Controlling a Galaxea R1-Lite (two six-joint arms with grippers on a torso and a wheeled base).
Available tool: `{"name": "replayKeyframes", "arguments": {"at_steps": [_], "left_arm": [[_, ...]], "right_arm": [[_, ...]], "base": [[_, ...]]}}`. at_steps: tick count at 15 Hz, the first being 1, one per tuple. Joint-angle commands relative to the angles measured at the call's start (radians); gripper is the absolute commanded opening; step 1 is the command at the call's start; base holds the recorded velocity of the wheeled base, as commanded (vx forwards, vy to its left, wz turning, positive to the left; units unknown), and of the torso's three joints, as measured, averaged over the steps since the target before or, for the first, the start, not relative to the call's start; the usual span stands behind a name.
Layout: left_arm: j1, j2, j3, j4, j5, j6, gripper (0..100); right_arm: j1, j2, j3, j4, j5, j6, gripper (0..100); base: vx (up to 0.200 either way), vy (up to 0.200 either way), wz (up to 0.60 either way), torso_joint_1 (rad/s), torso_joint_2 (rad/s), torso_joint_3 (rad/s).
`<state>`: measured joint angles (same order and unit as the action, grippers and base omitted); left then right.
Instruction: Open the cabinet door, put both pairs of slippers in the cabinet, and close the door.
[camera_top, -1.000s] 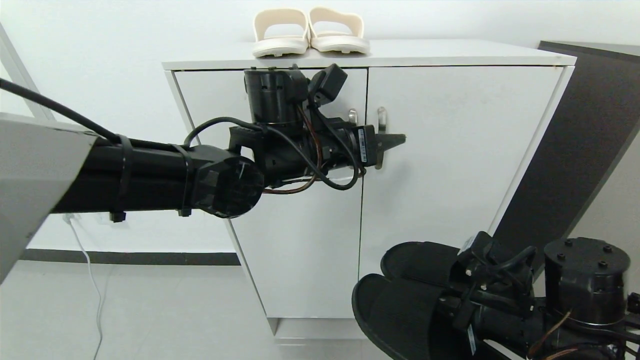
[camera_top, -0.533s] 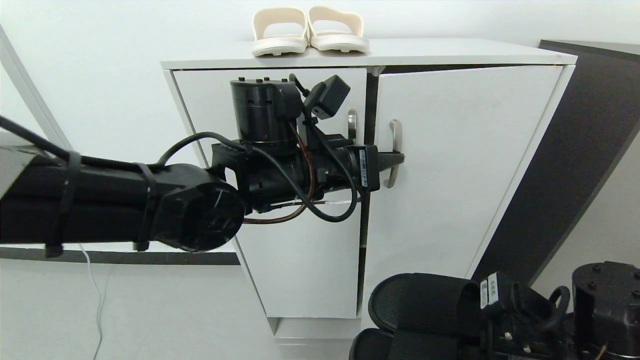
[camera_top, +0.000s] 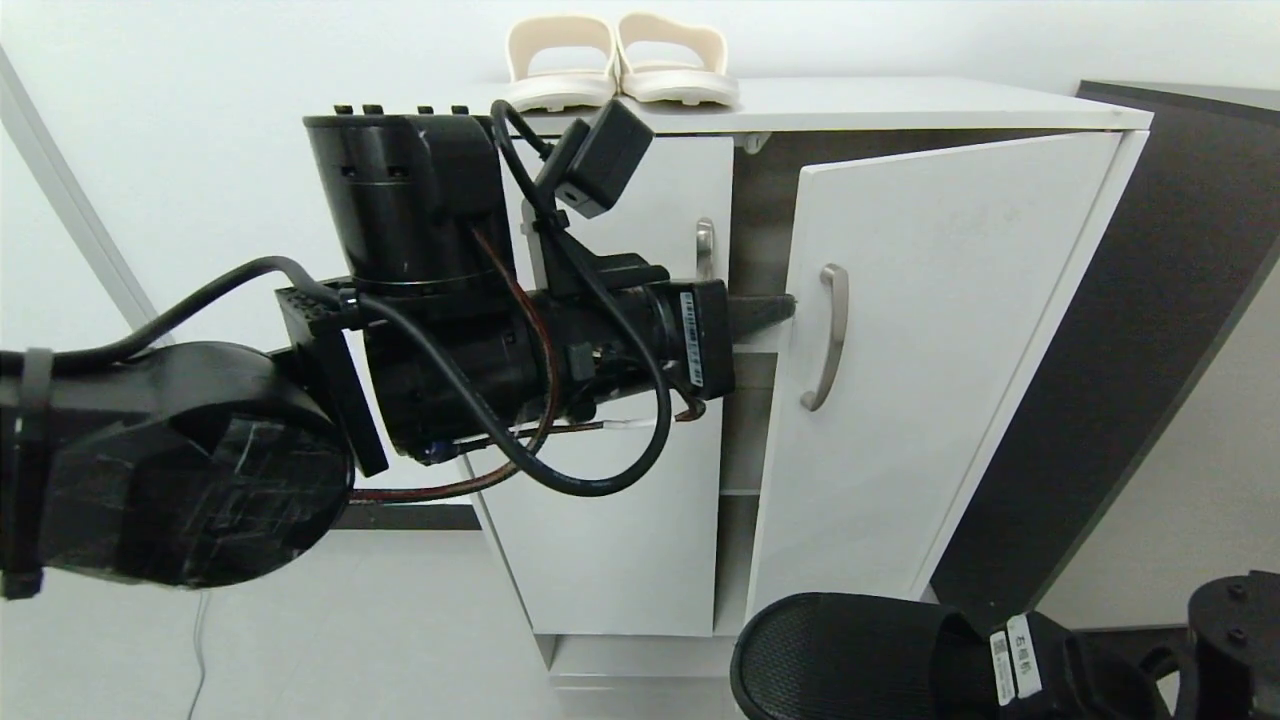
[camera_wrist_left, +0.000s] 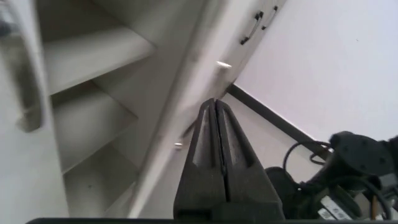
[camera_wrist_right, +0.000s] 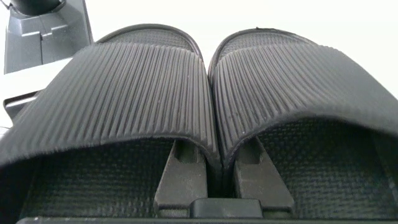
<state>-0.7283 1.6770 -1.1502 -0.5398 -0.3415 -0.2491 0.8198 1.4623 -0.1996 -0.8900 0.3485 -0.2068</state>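
The white cabinet (camera_top: 900, 105) has its right door (camera_top: 930, 350) swung partly out, showing shelves (camera_wrist_left: 93, 53) inside. My left gripper (camera_top: 778, 308) is shut with nothing in it, its tip in the gap at that door's free edge, beside the door handle (camera_top: 826, 335). The same shut left gripper (camera_wrist_left: 216, 109) points past the shelves. A cream pair of slippers (camera_top: 620, 60) rests on the cabinet top. My right gripper (camera_wrist_right: 216, 183) is shut on the black slippers (camera_wrist_right: 211, 81), pinching the two straps together. The black slippers (camera_top: 850, 655) hang low in front of the cabinet.
The left door (camera_top: 610, 520) stays closed, with its handle (camera_top: 705, 248) near the gap. A dark panel (camera_top: 1150, 330) stands right of the cabinet. A white wall and a grey floor (camera_top: 330, 640) lie to the left, with a thin cable (camera_top: 197, 660) hanging there.
The right door has swung from closed to partly open. My left arm has drawn back toward the camera. The right arm and the black slippers have sunk lower in view.
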Motion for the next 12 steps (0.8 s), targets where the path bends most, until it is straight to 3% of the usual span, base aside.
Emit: {"name": "replayKeyframes", "arguments": {"at_steps": [1, 6, 10, 12], "left_arm": [[0.033, 0.018, -0.006, -0.003, -0.001, -0.001, 0], [0.073, 0.167, -0.098, -0.115, -0.002, -0.022, 0], [0.073, 0.230, -0.167, -0.121, -0.002, -0.099, 0], [0.072, 0.233, -0.169, -0.123, -0.001, -0.107, 0]], "right_arm": [[0.009, 0.000, 0.002, 0.002, -0.002, 0.001, 0], [0.021, 0.010, 0.003, 0.005, -0.005, 0.003, 0], [0.027, 0.010, 0.006, 0.017, -0.005, 0.003, 0], [0.041, 0.010, 0.017, 0.016, -0.006, 0.003, 0]], "base": [[0.000, 0.000, 0.00, 0.000, 0.00, 0.000], [0.000, 0.000, 0.00, 0.000, 0.00, 0.000], [0.000, 0.000, 0.00, 0.000, 0.00, 0.000], [-0.100, 0.000, 0.00, 0.001, 0.00, 0.001]]}}
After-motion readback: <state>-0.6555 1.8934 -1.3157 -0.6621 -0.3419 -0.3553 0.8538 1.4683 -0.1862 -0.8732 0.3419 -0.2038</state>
